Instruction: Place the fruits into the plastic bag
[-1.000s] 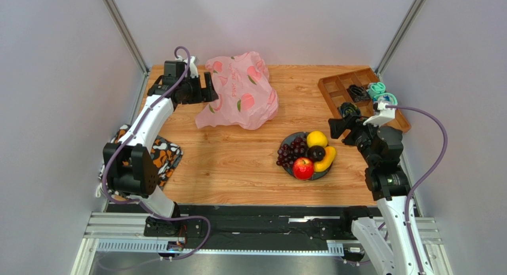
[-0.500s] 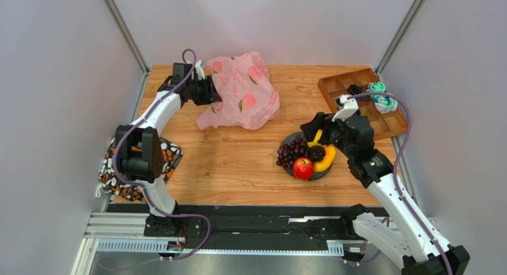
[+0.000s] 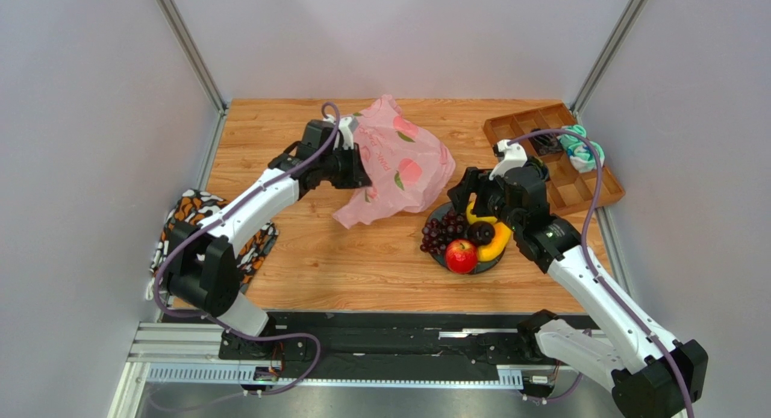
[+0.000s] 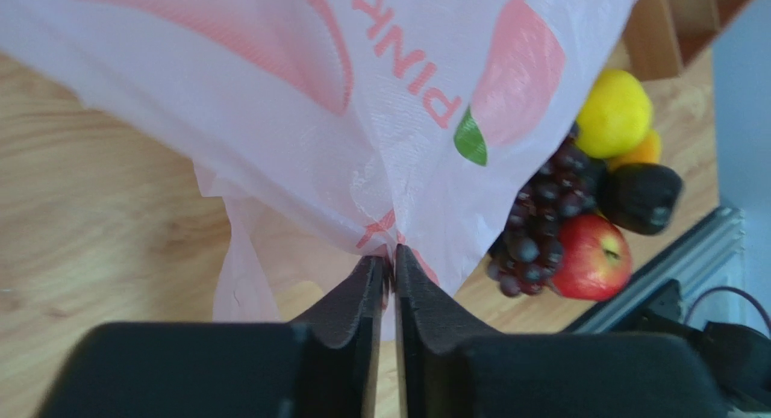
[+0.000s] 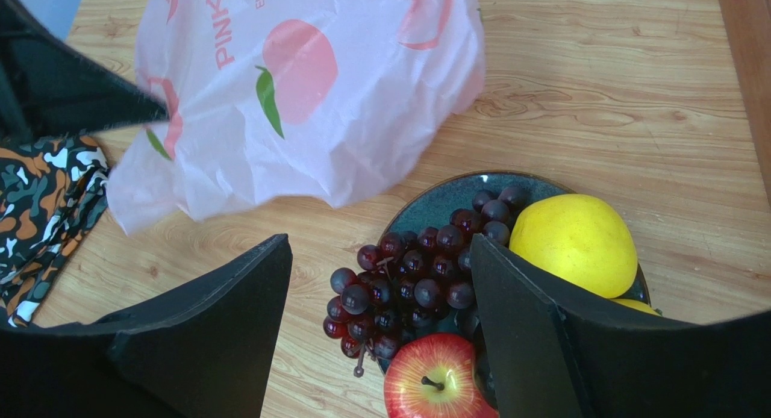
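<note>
The pink plastic bag (image 3: 404, 165) with peach prints hangs lifted at the table's middle, and my left gripper (image 3: 359, 171) is shut on a pinch of its film (image 4: 391, 252). The fruits lie on a dark plate (image 3: 433, 221): a red apple (image 3: 461, 254), purple grapes (image 3: 442, 230), a dark plum (image 3: 480, 232) and a banana (image 3: 497, 244). My right gripper (image 3: 471, 192) hovers open over the plate's far side, and its wrist view shows the grapes (image 5: 416, 273) and apple (image 5: 434, 382) between its fingers. The yellow citrus (image 5: 574, 244) lies just outside the right finger.
A wooden compartment tray (image 3: 499, 129) with teal (image 3: 576, 140) and black coiled bundles stands at the back right. An orange-black patterned cloth (image 3: 195, 217) lies at the left edge. The bag's lower edge hangs close to the plate's left rim.
My left gripper closed on the bag and dragged it right, toward the plate, lowering it slightly. My right arm swung left from the tray to above the fruit plate, jaws unchanged.
</note>
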Available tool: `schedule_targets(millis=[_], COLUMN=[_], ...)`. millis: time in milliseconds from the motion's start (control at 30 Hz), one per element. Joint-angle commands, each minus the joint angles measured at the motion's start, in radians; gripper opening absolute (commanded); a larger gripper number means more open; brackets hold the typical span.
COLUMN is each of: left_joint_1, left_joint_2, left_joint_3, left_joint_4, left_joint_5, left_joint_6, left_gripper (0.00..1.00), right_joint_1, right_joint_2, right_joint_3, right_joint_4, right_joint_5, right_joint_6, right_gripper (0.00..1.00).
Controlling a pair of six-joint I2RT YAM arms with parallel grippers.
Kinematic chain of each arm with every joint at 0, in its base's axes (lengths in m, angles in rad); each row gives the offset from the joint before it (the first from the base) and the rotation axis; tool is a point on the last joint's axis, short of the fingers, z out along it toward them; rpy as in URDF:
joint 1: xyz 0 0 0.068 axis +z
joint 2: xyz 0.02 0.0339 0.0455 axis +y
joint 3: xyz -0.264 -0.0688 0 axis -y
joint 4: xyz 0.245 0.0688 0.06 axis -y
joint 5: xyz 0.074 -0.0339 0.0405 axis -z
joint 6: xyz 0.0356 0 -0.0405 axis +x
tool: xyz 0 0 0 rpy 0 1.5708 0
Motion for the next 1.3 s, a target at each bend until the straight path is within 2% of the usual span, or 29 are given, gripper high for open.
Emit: schedule_targets(millis=[0,67,100,267,333,400,467,533,567,600,733,800,867,933,967,1133,1167,1233,1267], left_joint_1=[-0.053,-0.053,-0.053,-0.051,-0.044,-0.03,0.008,0.047,0.057,0.065,0.085,0.085,0.087,0.087,0.087,0.087,0.087,0.087,0.087], left_joint_2=[-0.102,-0.13,-0.165,-0.259,-0.295,-0.315,-0.323,-0.337,-0.343,-0.352,-0.369,-0.372,-0.378,-0.386,-0.392,-0.405,-0.403,-0.397,-0.392], left_joint_3=[-0.024,-0.019,-0.011,0.033,0.045,0.061,0.068,0.07,0.067,0.065,0.065,0.065,0.07,0.072,0.07,0.07,0.076,0.084,0.084], left_joint_4=[0.0,-0.03,-0.039,-0.108,-0.119,-0.136,-0.144,-0.141,-0.138,-0.136,-0.132,-0.133,-0.136,-0.141,-0.139,-0.139,-0.142,-0.153,-0.153], left_joint_5=[-0.046,-0.075,-0.133,-0.334,-0.429,-0.495,-0.487,-0.47,-0.459,-0.454,-0.459,-0.47,-0.476,-0.48,-0.48,-0.482,-0.482,-0.48,-0.47], left_joint_6=[-0.034,-0.011,0.0,0.116,0.17,0.199,0.206,0.199,0.198,0.199,0.212,0.219,0.224,0.23,0.235,0.252,0.259,0.262,0.264], left_gripper=[0.37,0.49,0.58,0.78,0.81,0.82,0.82,0.82,0.82,0.82,0.82,0.82,0.82,0.82,0.82,0.82,0.82,0.82,0.82], right_joint_1=[0.011,0.026,0.035,0.11,0.115,0.117,0.115,0.114,0.109,0.106,0.045,0.009,-0.054,-0.119,-0.139,-0.178,-0.173,-0.14,-0.124], right_joint_2=[0.014,0.022,0.026,0.083,0.123,0.153,0.221,0.302,0.336,0.363,0.514,0.61,0.713,0.785,0.872,1.04,1.036,0.956,0.909], right_joint_3=[0.054,0.056,0.058,0.093,0.099,0.097,0.099,0.117,0.131,0.142,0.22,0.29,0.394,0.484,0.61,0.945,0.958,0.883,0.825], right_joint_4=[-0.007,-0.005,-0.004,-0.013,-0.016,-0.013,-0.001,0.013,0.018,0.024,0.082,0.104,0.122,0.125,0.107,-0.098,-0.112,-0.073,-0.039], right_joint_5=[0.025,0.034,0.041,0.121,0.146,0.181,0.221,0.259,0.265,0.264,0.21,0.189,0.172,0.131,0.109,0.038,0.04,0.072,0.084], right_joint_6=[0.011,0.013,0.014,0.033,0.082,0.112,0.128,0.126,0.125,0.123,0.113,0.094,0.082,0.06,0.054,-0.028,-0.038,-0.059,-0.07], right_gripper=[0.76,0.76,0.77,0.78,0.8,0.82,0.82,0.77,0.7,0.67,0.61,0.55,0.53,0.54,0.54,0.55,0.56,0.6,0.69])
